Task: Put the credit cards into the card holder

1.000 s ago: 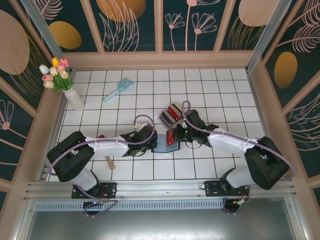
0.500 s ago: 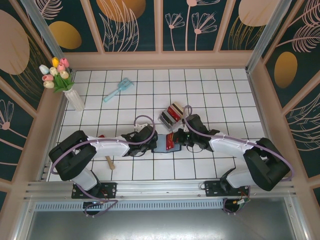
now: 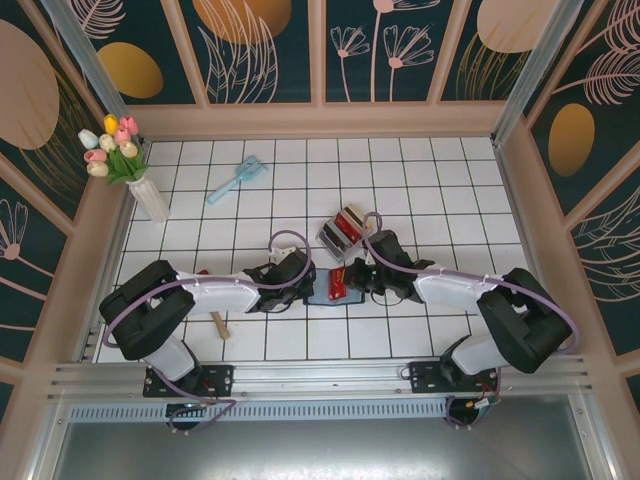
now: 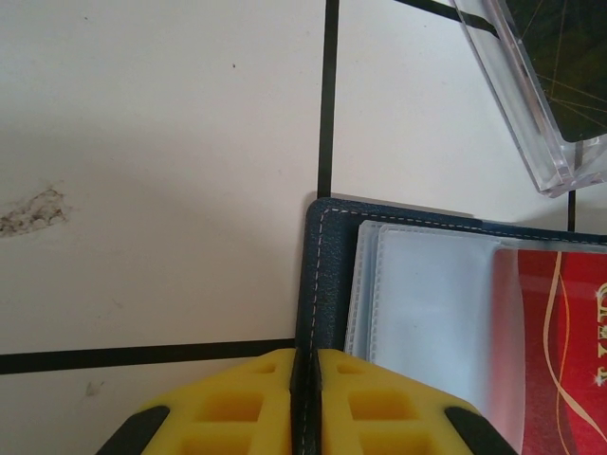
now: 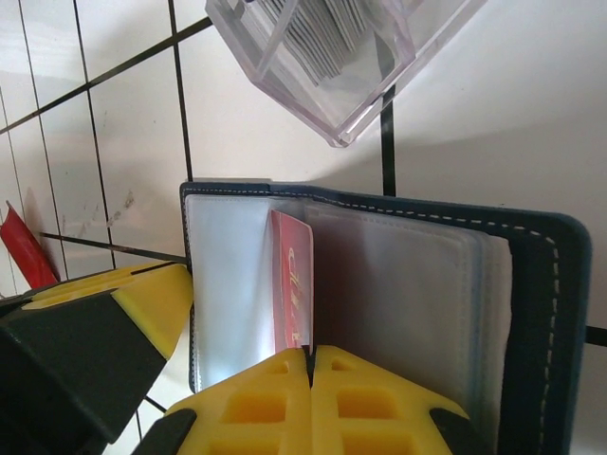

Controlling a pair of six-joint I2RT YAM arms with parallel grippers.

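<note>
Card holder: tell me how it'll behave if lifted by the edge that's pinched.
Likely floppy: the card holder is a thin stitched cover, so the side away from the left pincer would probably droop. Its clear sleeves look loose and may fan open. Probably light, being so thin.

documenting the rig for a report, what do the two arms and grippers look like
The left arm and right arm have white tubular links between bulky black joint housings, each trailed by a looping lilac cable. The left gripper and right gripper carry bright yellow plastic fingers with square moulded recesses.
</note>
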